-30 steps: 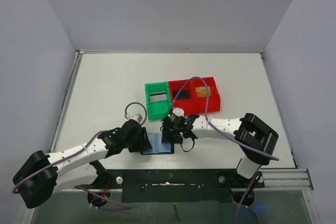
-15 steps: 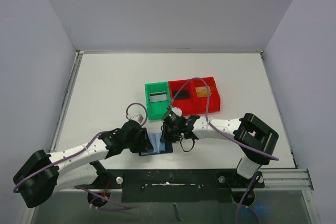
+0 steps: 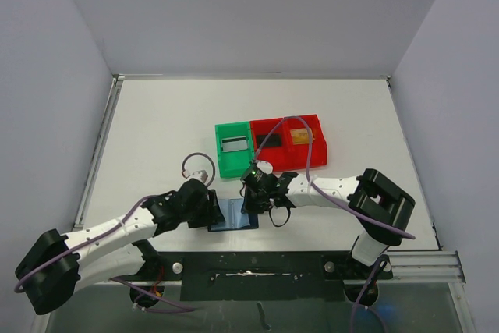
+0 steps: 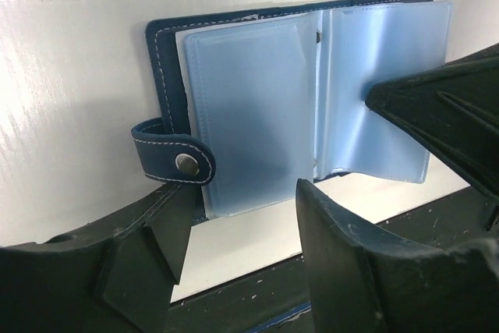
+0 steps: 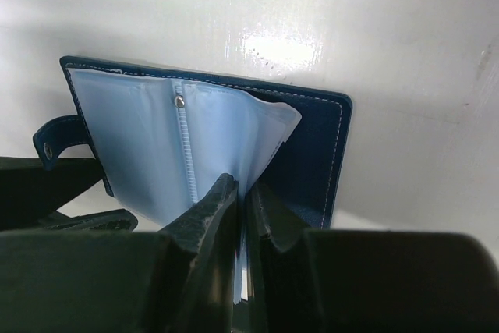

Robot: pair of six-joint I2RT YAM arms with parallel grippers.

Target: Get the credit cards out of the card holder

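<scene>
From overhead I see the card holder point(image 3: 234, 214) lying open on the white table point(image 3: 156, 138) near the front edge, between my two arms and well short of the bins. My left gripper point(image 3: 212, 210) stands wide over its left side. On the left wrist camera its fingers point(image 4: 140, 247) frame a blue plastic pocket and grip nothing. My right gripper point(image 3: 253, 202) is pinched tight on the card holder point(image 5: 312, 154). The right wrist camera shows both fingertips point(image 5: 226, 193) squeezed on the edge of a pale blue plastic pocket point(image 5: 226, 126), lifting it off the dark cover. The pockets are frosted and I cannot tell whether a card sits inside them. Behind the arms the green bin point(image 3: 234, 165) holds a grey card point(image 3: 232, 143). The red bin point(image 3: 292, 161) touches its right side and holds a dark card point(image 3: 270, 139) and a tan card point(image 3: 301, 136). The right arm's purple cable point(image 3: 292, 118) arcs over the red bin, and the right wrist hides the holder's right edge from above.
</scene>
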